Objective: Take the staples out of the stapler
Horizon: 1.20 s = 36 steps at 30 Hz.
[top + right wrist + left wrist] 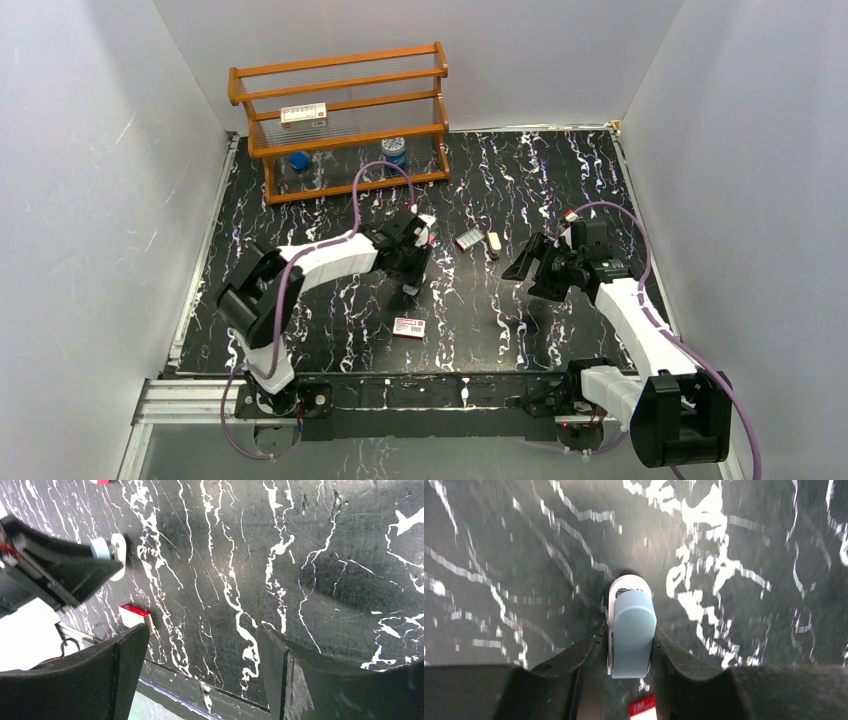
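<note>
The light teal-blue stapler (631, 630) is being moved just over the black marbled table, its silver inner part showing along the left side and top. My left gripper (630, 631) is shut on it, one black finger pressed to each side. From above, the left gripper (413, 280) points down at the table's middle and hides most of the stapler. In the right wrist view the stapler's end (102, 547) peeks out past the left fingers. My right gripper (202, 630) is open with only table between its fingers; it hangs right of centre (533, 272), apart from the stapler.
A red-and-white box (409, 327) lies near the front edge, just below the left gripper. Two small items (468, 239) (493, 243) lie between the arms. A wooden rack (340, 110) at the back holds another box (304, 116), a blue cap (299, 160) and a bottle (394, 150).
</note>
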Available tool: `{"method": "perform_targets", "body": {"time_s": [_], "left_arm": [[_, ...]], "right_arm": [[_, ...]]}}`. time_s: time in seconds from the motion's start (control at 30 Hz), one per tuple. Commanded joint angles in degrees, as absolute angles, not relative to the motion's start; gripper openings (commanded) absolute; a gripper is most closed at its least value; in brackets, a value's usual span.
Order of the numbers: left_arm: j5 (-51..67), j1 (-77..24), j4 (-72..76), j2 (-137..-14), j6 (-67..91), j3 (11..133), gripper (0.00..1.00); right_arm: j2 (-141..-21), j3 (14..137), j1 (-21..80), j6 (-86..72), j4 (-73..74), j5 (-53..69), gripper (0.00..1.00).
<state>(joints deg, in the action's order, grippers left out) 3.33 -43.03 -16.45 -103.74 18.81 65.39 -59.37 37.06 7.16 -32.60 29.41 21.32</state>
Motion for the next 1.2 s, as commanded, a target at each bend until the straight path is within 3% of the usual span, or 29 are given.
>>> {"method": "perform_targets", "body": {"time_s": [0.0,0.07,0.2,0.43,0.67,0.77,1.07,1.17], "left_arm": [[2.24,-43.93,-18.13,-92.25,13.06,58.71,0.25],[2.62,-44.01,-17.98,-88.97,12.84,56.03,0.29],[4.43,-44.29,-16.45,-85.40,12.41,52.82,0.45],[3.95,-44.52,-16.04,-84.60,10.88,51.35,0.52],[-3.03,-44.47,-16.66,-75.31,17.59,51.77,0.86],[-6.98,-44.48,-18.87,-69.76,21.77,51.91,0.94],[-12.50,-44.17,-22.66,-52.53,33.59,44.35,0.92],[-9.32,-44.12,-21.51,-49.24,35.37,42.96,0.81]], "right_arm": [[-57.18,36.61,7.24,-33.63,27.32,22.50,0.87],[-56.92,35.59,7.23,-34.26,26.58,22.97,0.88],[-57.25,34.46,7.25,-35.48,25.18,23.84,0.88],[-57.13,35.16,7.28,-34.76,26.25,24.22,0.90],[-55.00,38.90,7.23,-34.05,27.13,23.20,0.99],[-53.56,41.40,7.29,-33.47,28.20,22.01,0.99],[-46.86,32.55,7.16,-36.32,18.27,34.02,0.99],[-44.57,32.08,7.15,-34.83,17.22,35.40,0.99]]}}
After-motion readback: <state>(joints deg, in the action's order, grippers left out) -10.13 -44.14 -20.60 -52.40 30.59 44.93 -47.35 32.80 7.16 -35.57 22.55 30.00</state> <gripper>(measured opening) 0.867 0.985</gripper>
